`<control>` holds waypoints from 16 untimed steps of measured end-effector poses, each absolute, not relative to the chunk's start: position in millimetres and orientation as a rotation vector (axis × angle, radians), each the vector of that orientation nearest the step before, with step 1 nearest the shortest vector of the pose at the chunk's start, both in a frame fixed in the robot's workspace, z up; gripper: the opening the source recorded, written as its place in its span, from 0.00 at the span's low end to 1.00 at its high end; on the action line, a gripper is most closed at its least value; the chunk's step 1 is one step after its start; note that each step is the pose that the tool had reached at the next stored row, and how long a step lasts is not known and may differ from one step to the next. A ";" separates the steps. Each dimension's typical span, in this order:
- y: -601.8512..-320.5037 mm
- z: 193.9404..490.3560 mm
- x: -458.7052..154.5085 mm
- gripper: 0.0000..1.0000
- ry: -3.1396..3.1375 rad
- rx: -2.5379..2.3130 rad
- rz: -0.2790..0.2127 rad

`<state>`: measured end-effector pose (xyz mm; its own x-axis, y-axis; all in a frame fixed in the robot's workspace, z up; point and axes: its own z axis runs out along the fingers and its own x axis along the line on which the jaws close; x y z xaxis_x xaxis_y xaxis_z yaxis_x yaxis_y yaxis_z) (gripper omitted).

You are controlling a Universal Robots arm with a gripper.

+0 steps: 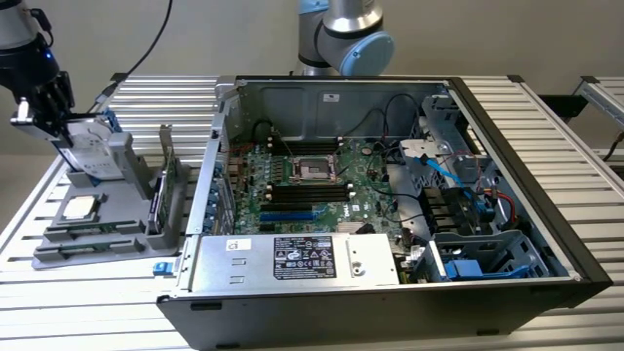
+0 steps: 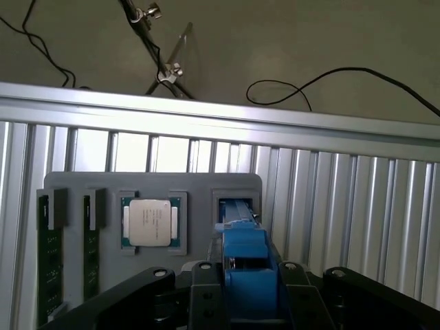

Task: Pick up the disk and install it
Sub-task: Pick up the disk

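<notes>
While your gripper [image 2: 246, 292] clamps the disk [image 1: 96, 157] by its blue frame, upright at the grey tray's [image 1: 107, 248] far corner, pull straight up so it doesn't bind in its slot.

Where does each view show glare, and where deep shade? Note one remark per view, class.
Exterior view: even light, the table slats bright, the open computer case darker inside, darkest near its drive bays. Wrist view: strong glare on the table's edge rail, the floor beyond dim, the gripper dark, closed on the blue-framed disk.
</notes>
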<state>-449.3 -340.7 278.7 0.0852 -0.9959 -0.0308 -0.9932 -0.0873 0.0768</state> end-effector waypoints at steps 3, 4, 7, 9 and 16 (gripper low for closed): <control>-340.2 280.2 -449.3 0.33 -2.098 2.287 -0.116; -340.0 280.6 -449.3 0.33 -2.098 2.287 -0.116; -339.0 281.7 -449.4 0.33 -2.098 2.287 -0.116; -338.3 282.2 -449.3 0.33 -2.098 2.287 -0.116; -334.8 285.4 -449.3 0.33 -2.097 2.287 -0.115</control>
